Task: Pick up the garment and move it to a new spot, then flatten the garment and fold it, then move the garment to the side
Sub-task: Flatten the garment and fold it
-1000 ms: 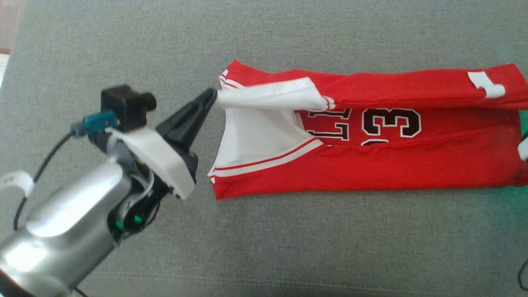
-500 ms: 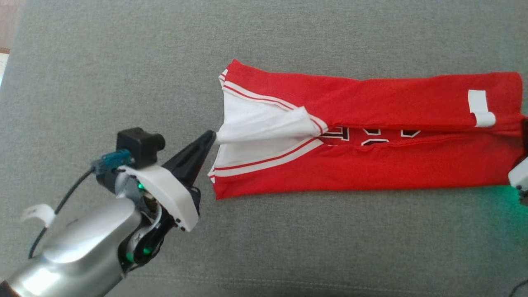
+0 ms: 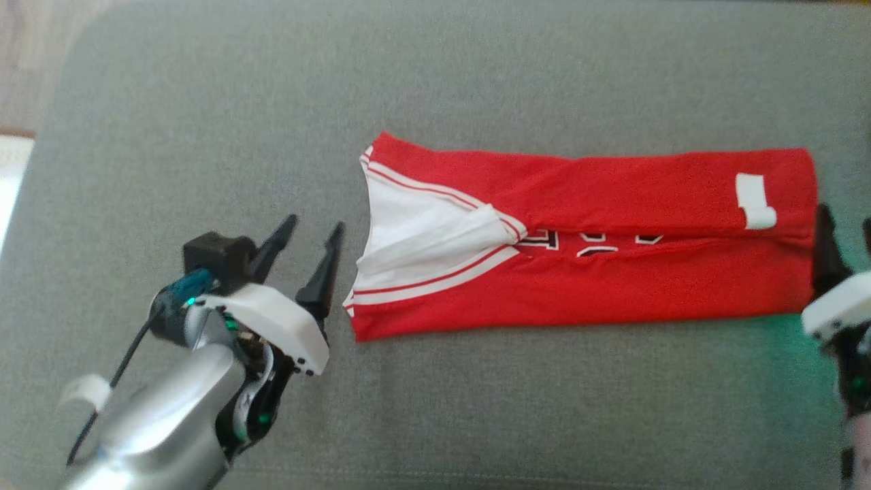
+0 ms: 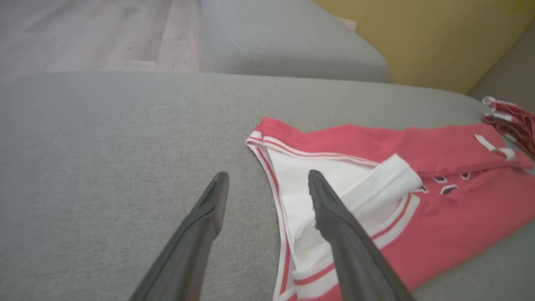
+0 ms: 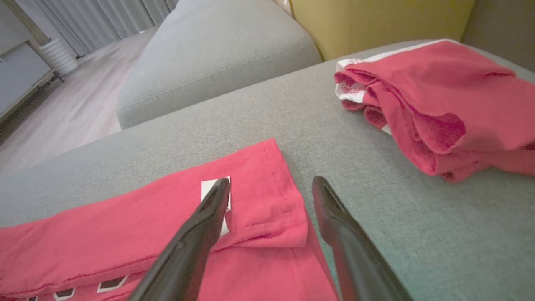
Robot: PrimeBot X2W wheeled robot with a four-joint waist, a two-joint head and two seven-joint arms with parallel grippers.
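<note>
The garment point(image 3: 612, 286) is a red jersey with white trim and black numbers. It lies flat on the grey cushion point(image 3: 204, 102), folded into a long strip, collar end to the left. My left gripper point(image 3: 315, 223) stands open just left of the collar, holding nothing. In the left wrist view its fingers point(image 4: 334, 217) spread over the white collar edge of the garment point(image 4: 439, 225). My right gripper point(image 3: 846, 218) is open at the strip's right end. In the right wrist view the right gripper point(image 5: 271, 181) hovers over the hem of the garment point(image 5: 125, 217), near a white tag point(image 5: 209, 188).
A second red garment point(image 5: 439, 104) lies bunched on the cushion beyond the strip's right end, also seen as a red heap point(image 4: 510, 121). Another grey cushion point(image 5: 217, 50) and a yellow backrest point(image 5: 376, 21) stand behind. Wooden floor point(image 4: 83, 33) lies past the cushion's edge.
Both grippers have opened and let go of the jersey's upper flap, which now lies folded down over the numbers. The left gripper has backed off to the left. The camera has shifted slightly.
</note>
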